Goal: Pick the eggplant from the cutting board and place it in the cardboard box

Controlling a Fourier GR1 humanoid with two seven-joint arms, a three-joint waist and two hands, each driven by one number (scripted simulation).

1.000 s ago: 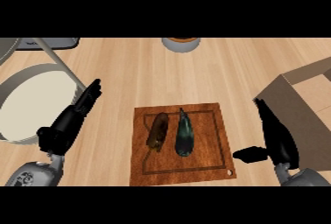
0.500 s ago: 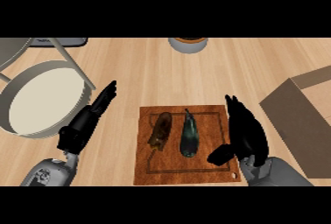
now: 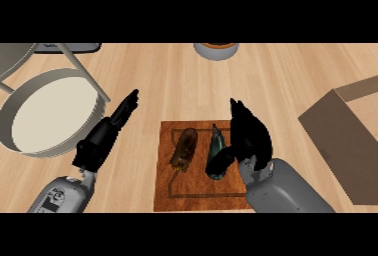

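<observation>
I see the right hand [image 3: 249, 137] over the cutting board [image 3: 192, 194]'s right edge, fingers straight and open, holding nothing. Its thumb is just beside the eggplant [image 3: 214, 147]; can't tell if they touch. The eggplant lies on the board, immediately left of that hand. Left hand [image 3: 103, 137] is open, left of the board. Cardboard box [image 3: 347, 135] is right of the board.
</observation>
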